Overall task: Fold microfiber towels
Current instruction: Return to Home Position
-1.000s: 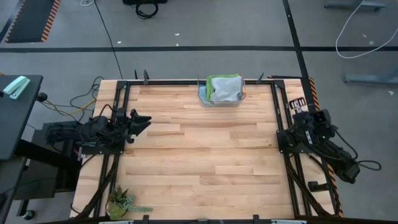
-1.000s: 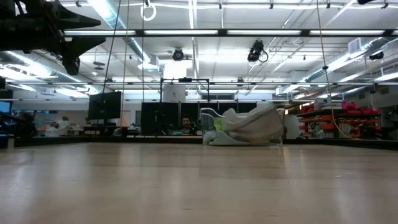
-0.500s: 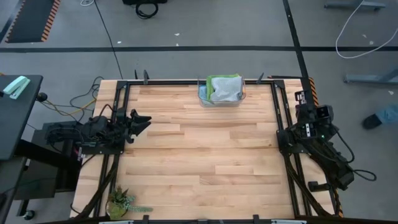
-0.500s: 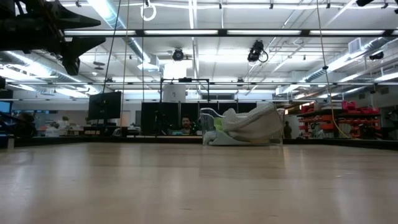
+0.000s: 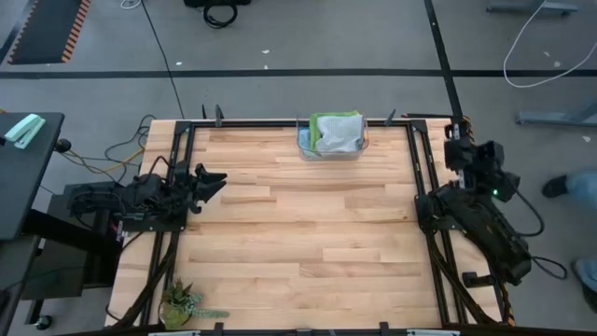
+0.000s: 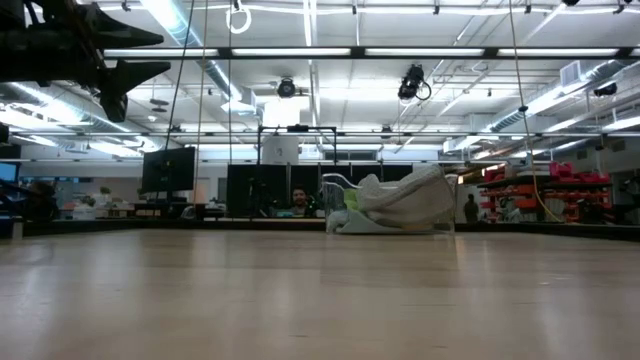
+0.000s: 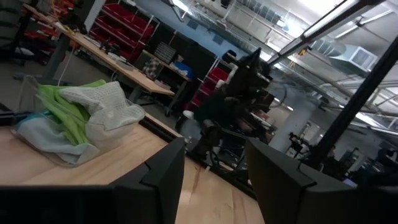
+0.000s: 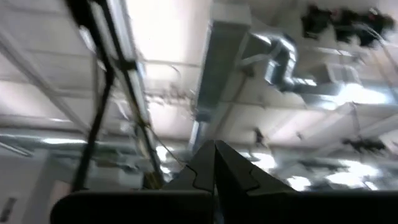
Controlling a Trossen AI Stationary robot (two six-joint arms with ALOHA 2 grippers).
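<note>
Topping the bin (image 5: 301, 147), grey towel (image 5: 341, 136) (mostly) hides green towel (image 5: 322, 120).

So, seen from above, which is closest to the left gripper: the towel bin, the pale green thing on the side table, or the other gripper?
From the left gripper, in the high view:
1. the clear bin, at the middle of the table's far edge.
2. the pale green object, on the dark side table off to the left.
3. the right gripper, past the table's right side.

Towels (image 5: 338, 133) soft nubby cloth, bin (image 5: 302, 143) clear plastic, table (image 5: 298, 243) smooth matt wood w/ grain.
</note>
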